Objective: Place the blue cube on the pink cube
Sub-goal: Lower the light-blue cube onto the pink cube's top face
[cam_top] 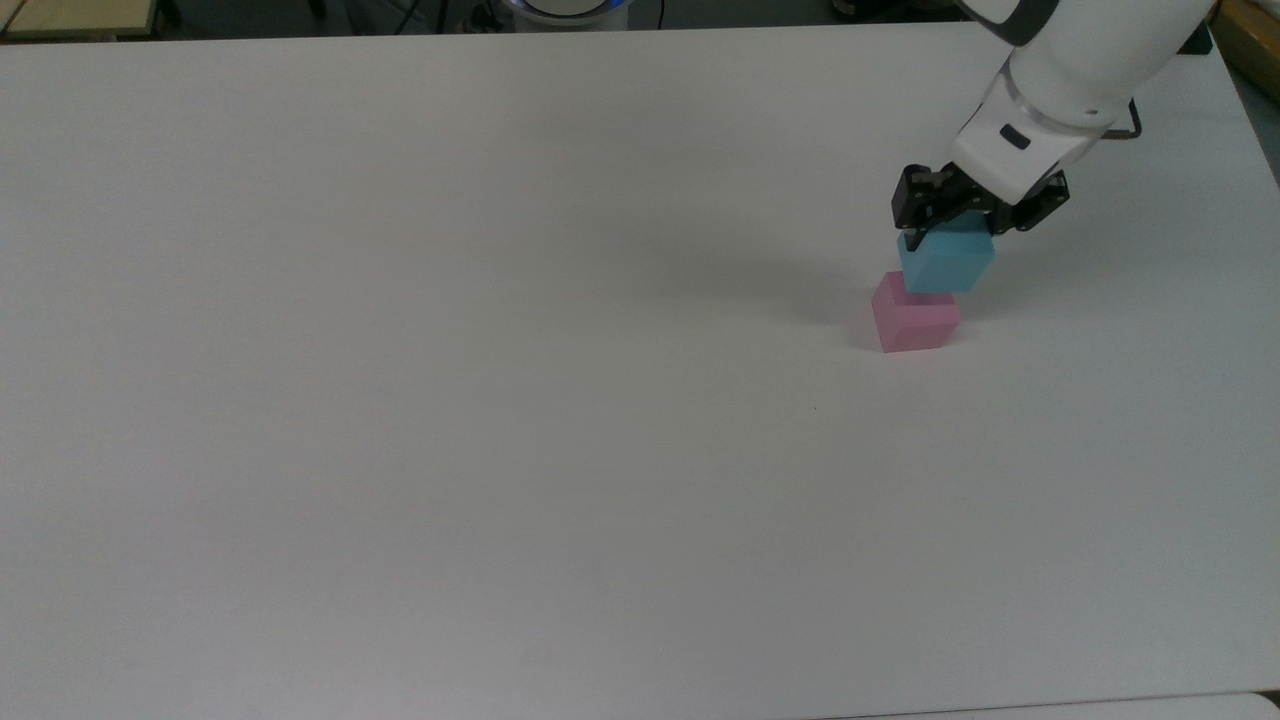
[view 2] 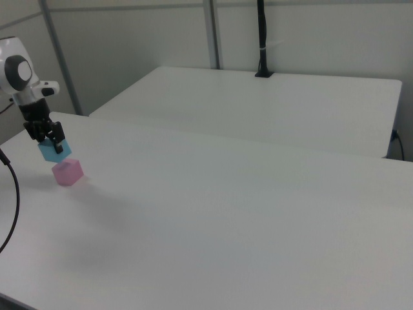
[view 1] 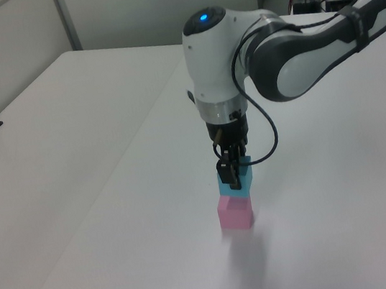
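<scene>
Pink cube (cam_top: 914,319) on table (cam_top: 400,400) near the top view's right edge, blue cube (cam_top: 946,260) directly above it, held in gripper (cam_top: 958,232), second table (view 1: 54,136) alongside.

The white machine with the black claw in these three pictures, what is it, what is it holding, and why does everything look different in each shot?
It is a robot arm, and the black claw is its gripper, two fingers that squeeze things. The three pictures show one moment from three cameras: the top view looks down on the white table, while the left view and the right view look across it from the sides. Two small blocks are there. The pink cube sits on the table. The blue cube is clamped between the fingers and is right above the pink one, at or just above its top face. In the right view the blue cube looks a little tilted and offset from the pink cube.
</scene>
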